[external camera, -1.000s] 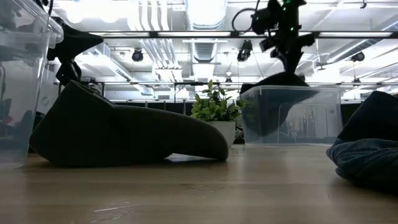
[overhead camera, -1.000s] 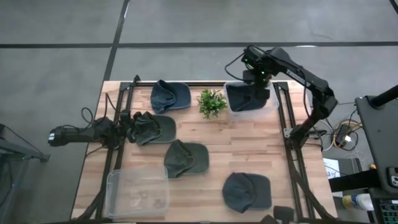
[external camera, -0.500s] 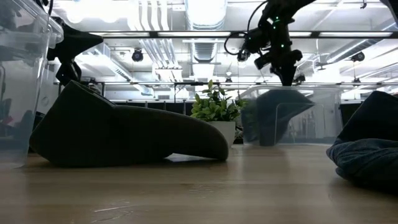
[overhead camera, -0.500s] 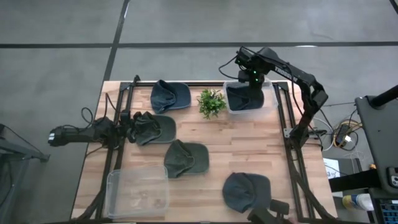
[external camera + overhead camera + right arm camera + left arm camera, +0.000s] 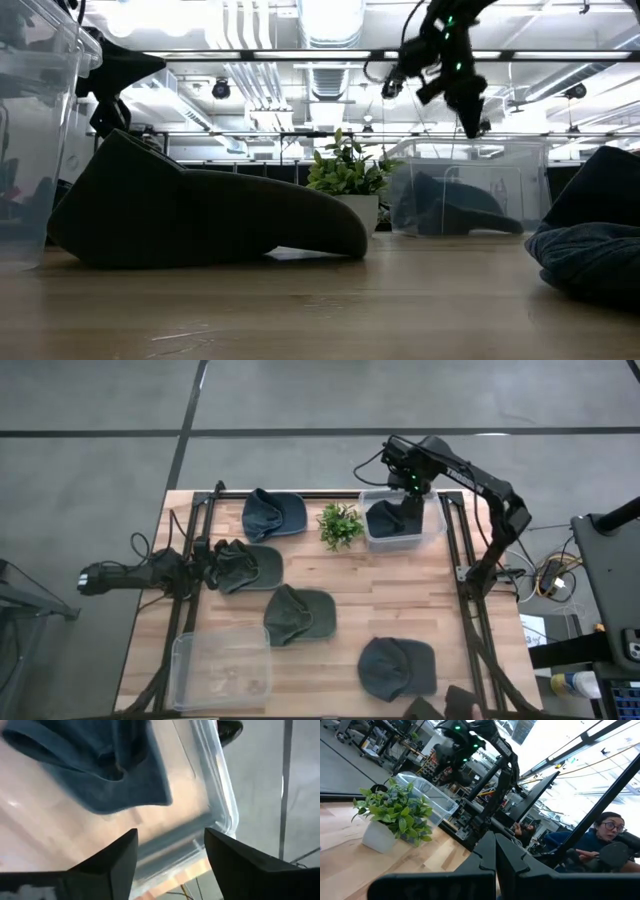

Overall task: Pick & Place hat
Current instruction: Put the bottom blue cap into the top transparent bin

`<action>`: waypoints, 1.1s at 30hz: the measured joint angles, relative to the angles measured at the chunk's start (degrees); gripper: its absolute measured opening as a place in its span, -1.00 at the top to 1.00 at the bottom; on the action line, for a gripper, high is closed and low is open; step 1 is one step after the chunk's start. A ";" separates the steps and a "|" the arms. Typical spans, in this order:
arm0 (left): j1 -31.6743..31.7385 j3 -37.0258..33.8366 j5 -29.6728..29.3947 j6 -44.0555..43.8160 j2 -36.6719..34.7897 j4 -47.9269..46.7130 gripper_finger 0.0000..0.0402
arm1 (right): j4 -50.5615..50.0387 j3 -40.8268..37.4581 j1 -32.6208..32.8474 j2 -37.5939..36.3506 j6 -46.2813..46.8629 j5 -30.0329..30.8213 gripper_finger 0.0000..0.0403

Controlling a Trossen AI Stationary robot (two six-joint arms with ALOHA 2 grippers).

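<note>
A dark blue hat (image 5: 388,518) lies on the floor of the clear bin (image 5: 432,530) at the table's far right; it also shows through the bin's wall in the low view (image 5: 455,212) and in the right wrist view (image 5: 100,765). My right gripper (image 5: 411,484) hangs open and empty above the bin, clear of the hat (image 5: 170,865). My left gripper (image 5: 205,563) is held up at the table's left, fingers shut (image 5: 495,857), right beside a crumpled dark hat (image 5: 240,566). My left gripper's shut fingers lie level at the left side of the crumpled hat. I cannot tell whether they touch it.
A blue hat (image 5: 272,513) lies at the far left, an olive hat (image 5: 298,613) in the middle, another dark hat (image 5: 397,666) near the right front. A small potted plant (image 5: 340,523) stands left of the bin. A second clear bin (image 5: 222,668) stands at the near left.
My right gripper has carried the hanging hat down into the far-right bin and let go of it. The hat has dropped and now lies on the bin's floor. The gripper is above the bin.
</note>
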 joint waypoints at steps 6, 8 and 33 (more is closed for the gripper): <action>0.00 0.00 0.00 0.00 0.00 0.00 1.00 | -0.05 0.42 3.70 -6.86 7.98 -8.77 -0.13; 0.00 0.00 0.02 -0.01 0.00 -0.01 1.00 | 0.21 0.42 5.46 -9.23 10.51 -12.32 -0.12; 0.01 0.00 -7.04 -14.65 0.20 3.06 0.74 | 10.00 -0.55 43.57 -14.84 42.92 -24.73 -0.10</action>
